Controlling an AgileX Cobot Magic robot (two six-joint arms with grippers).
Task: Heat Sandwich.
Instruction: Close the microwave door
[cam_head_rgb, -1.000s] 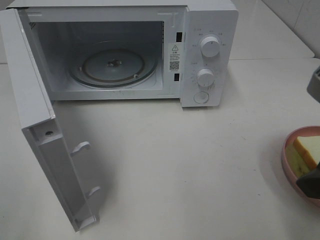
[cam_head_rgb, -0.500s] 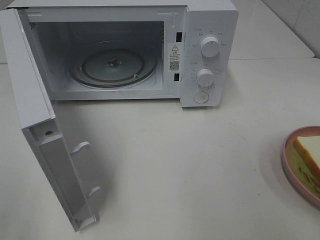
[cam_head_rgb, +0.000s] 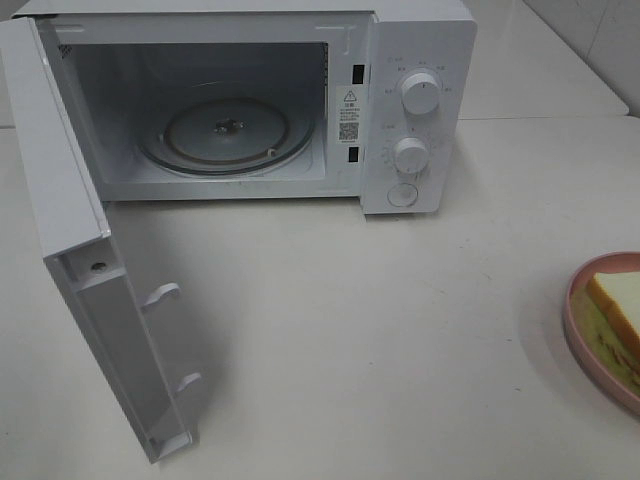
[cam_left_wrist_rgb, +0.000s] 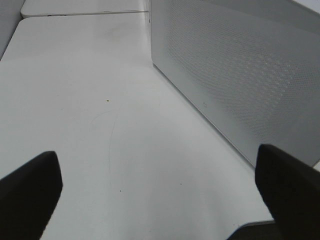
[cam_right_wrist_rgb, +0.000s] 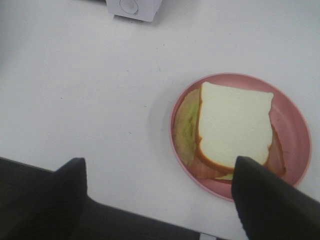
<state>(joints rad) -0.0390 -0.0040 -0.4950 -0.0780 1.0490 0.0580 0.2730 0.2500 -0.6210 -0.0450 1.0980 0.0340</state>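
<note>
The right gripper (cam_right_wrist_rgb: 160, 200) hangs above the white table (cam_right_wrist_rgb: 75, 90) with its black jaws spread wide and holding nothing; one jaw tip overlaps the near edge of the square white-bread sandwich (cam_right_wrist_rgb: 234, 125) on its round pink plate (cam_right_wrist_rgb: 295, 130). The left gripper (cam_left_wrist_rgb: 160, 190), also spread and empty, faces the perforated white microwave door (cam_left_wrist_rgb: 240, 75). A likely risk: closing off-centre on the plate's rim could tip it, sliding the sandwich off.

exterior high: looks steeply down at open microwave (cam_head_rgb: 250, 100), upper left of frame | left wrist: low over surface (cam_left_wrist_rgb: 100, 100), beside microwave door | right wrist: above sandwich (cam_right_wrist_rgb: 234, 125) on plate (cam_right_wrist_rgb: 295, 125); shares plate with exterior's right edge
</note>
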